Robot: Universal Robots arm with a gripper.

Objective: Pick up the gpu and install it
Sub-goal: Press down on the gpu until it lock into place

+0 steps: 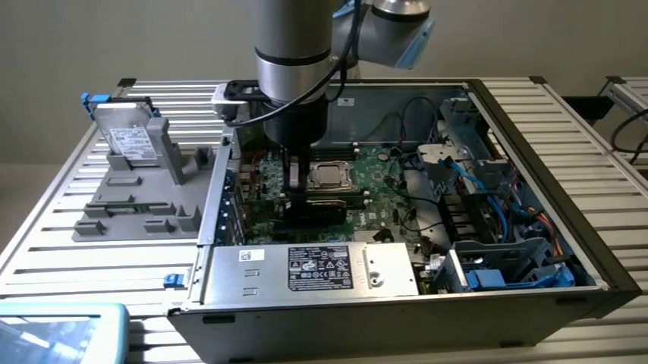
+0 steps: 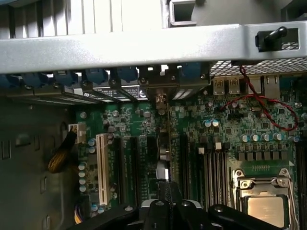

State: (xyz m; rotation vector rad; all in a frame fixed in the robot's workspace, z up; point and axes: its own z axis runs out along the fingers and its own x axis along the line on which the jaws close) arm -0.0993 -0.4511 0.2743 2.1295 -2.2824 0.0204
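The gpu appears edge-on in the wrist view as a thin grey strip standing upright over the green motherboard. It lies along an expansion slot, and its far end reaches the metal bracket opening in the case's rear wall. My gripper is shut on the card's upper edge, its black fingers pressed against both sides. In the exterior view the gripper reaches down into the open computer case, and the card's black face shows just below it, beside the CPU socket.
A white slot and a red cable flank the card. The power supply and a blue drive cage fill the case's near side. On the exterior view's left, a grey fixture holds a silver-grey labelled drive.
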